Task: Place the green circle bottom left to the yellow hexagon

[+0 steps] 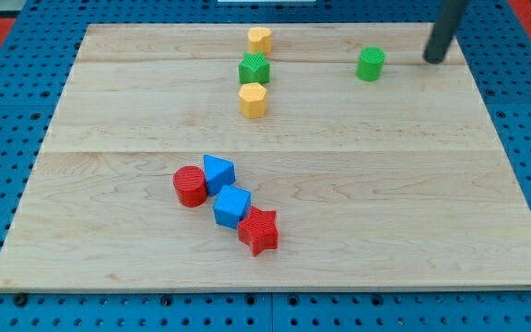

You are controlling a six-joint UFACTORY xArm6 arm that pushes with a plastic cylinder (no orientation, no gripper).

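The green circle [371,65] stands near the view's top right of the wooden board. The yellow hexagon [253,100] stands at the top centre, well to the left of the green circle. My tip [432,59] is down at the board just to the right of the green circle, with a small gap between them. The dark rod rises from it out of the view's top edge.
A green star [254,69] sits right above the yellow hexagon, and a yellow heart [260,40] above that. Lower left of centre lie a red circle [190,186], two blue blocks [218,172] [232,206] and a red star [259,231]. The board [450,231] rests on a blue pegboard.
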